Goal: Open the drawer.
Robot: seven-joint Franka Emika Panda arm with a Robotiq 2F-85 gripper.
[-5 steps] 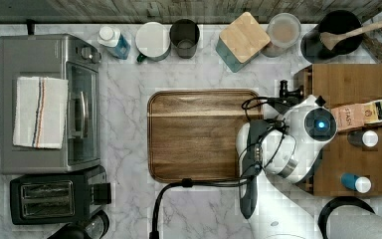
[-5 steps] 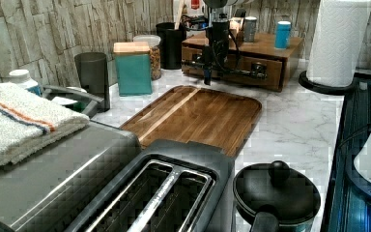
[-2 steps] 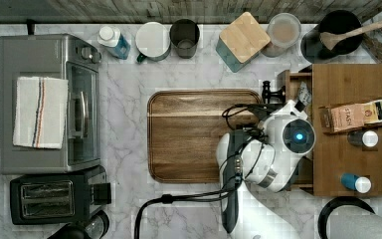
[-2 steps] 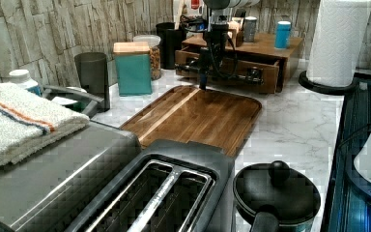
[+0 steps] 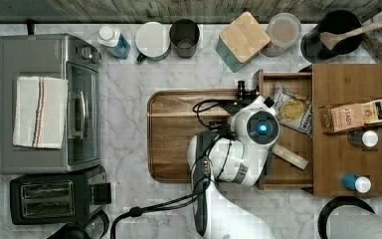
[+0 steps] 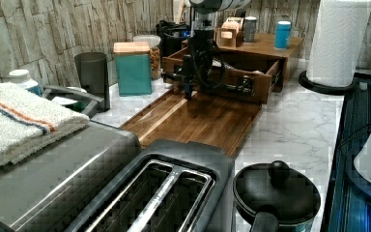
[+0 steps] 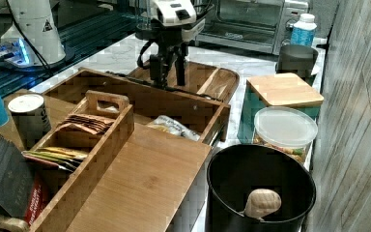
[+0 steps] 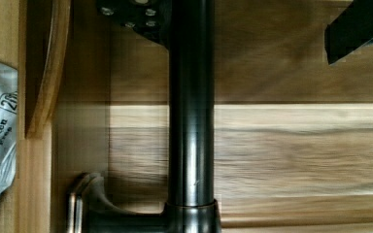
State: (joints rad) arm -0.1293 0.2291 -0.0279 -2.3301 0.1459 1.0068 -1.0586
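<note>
Pincer: the pincer (image 7: 166,72) points straight down over the drawer's handle (image 8: 191,121), 1 finger (image 7: 179,67) on each side of the black bar; in the wrist view 1 dark fingertip sits against the bar and the other stands apart from it, and it is open, not clenched on the bar.

Arm: the white arm (image 5: 234,154) reaches in from the top view's bottom edge, its wrist with a blue light above the drawer's front.

Drawer: the drawer (image 5: 291,137) stands pulled well out of the wooden cabinet (image 5: 358,129), at the top view's right; its front overlaps the right end of the cutting board (image 5: 179,134).

Handle: a long black bar on posts, running along the drawer's front, seen in the left view (image 6: 212,84) just above the board.

Inside the drawer: a snack bag (image 5: 291,107) toward the far end and a flat pale stick-like packet (image 5: 289,155) nearer the middle.

On the cabinet: a wooden tea caddy (image 7: 77,140) with packets, 2 small cans (image 7: 29,118).

Desk: the marble desk (image 5: 124,199) carries a toaster oven (image 5: 49,99) with a striped towel (image 5: 39,112) at the top view's left, a toaster (image 5: 49,199) below it.

Far row: a bottle (image 5: 112,40), a mug (image 5: 151,40), a dark cup (image 5: 185,36), a teal box with wooden lid (image 5: 241,35), a lidded jar (image 5: 283,31), a black pot with a wooden spoon (image 5: 333,37).
</note>
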